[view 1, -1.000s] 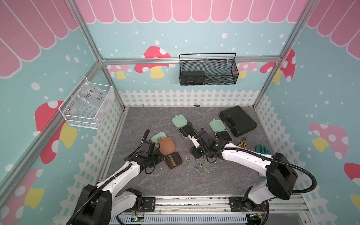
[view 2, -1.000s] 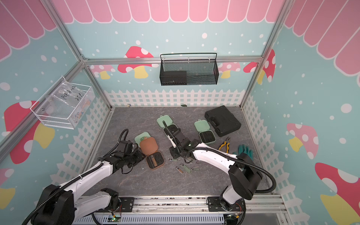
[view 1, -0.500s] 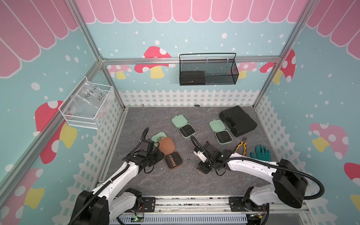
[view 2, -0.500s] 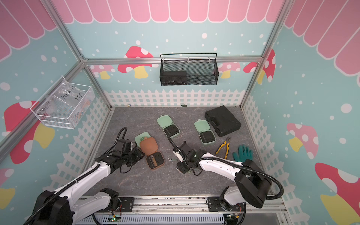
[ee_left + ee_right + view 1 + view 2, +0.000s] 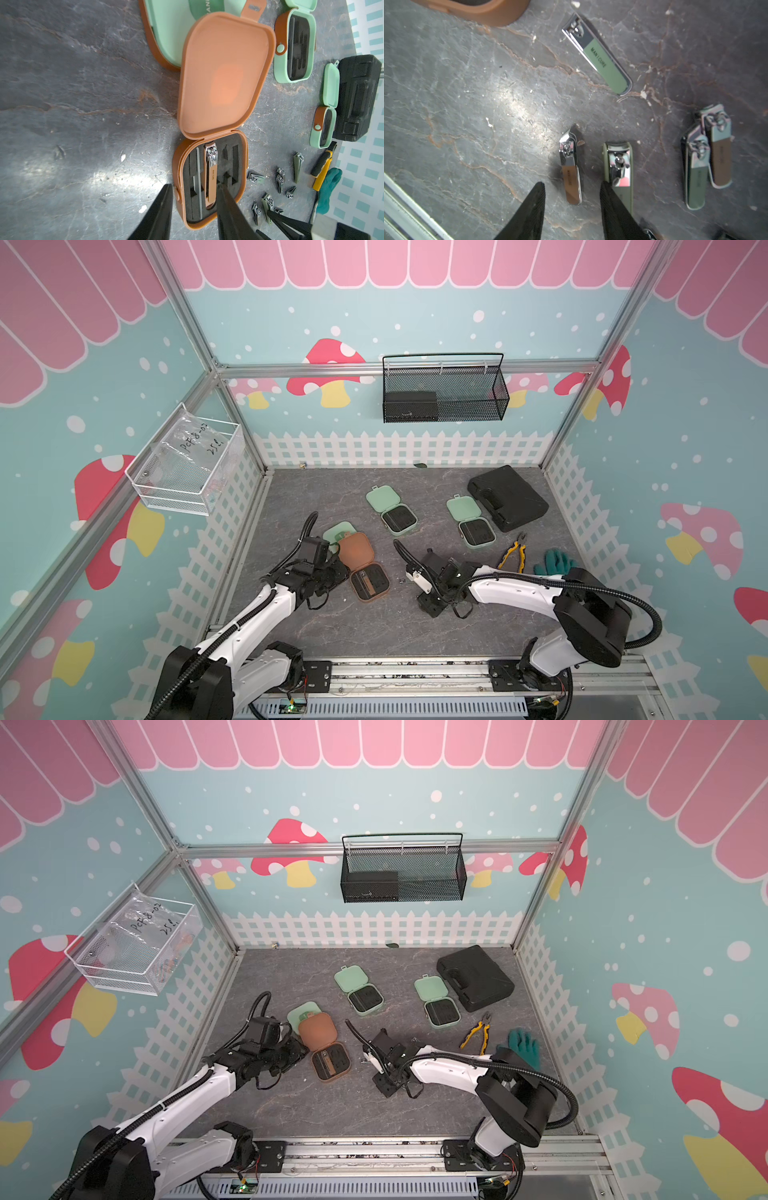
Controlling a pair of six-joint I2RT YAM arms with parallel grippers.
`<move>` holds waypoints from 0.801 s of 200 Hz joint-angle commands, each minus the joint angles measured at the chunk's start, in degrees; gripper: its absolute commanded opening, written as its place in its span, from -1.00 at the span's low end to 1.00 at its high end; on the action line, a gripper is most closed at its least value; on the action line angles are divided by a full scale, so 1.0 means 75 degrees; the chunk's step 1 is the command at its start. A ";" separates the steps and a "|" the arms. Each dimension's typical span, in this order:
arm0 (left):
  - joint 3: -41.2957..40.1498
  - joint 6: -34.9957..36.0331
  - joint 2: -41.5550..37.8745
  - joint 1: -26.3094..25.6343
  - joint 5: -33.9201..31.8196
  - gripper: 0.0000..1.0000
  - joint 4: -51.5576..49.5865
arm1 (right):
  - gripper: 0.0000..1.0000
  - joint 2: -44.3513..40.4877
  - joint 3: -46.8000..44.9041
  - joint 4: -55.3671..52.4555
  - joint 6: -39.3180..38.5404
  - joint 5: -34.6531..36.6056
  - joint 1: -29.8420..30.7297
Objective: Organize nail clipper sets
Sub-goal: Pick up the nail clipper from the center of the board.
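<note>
While right end effector (image 5: 572, 184) hangs open astride small brown clipper (image 5: 569, 166): likely slick, light, stiff metal; pinch long sides mid-length.

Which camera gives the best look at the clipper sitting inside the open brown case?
The left wrist view: the rose-gold clipper sits in its slot in the brown case, close and sharp. In both top views it is only a faint pale strip. The right wrist view shows just the case's rim, not the clipper.
</note>
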 commanded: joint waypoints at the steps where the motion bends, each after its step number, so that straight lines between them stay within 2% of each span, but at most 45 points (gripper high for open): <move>1: 0.0147 -0.0063 0.0027 -0.0013 -0.0097 -0.23 -0.0110 | -0.08 0.0184 0.0270 -0.0092 -0.0144 0.0184 0.0060; 160: 0.0159 -0.0063 0.0097 -0.0013 -0.0103 -0.24 -0.0089 | -0.48 0.1173 0.0734 -0.0688 -0.0252 0.0813 0.0493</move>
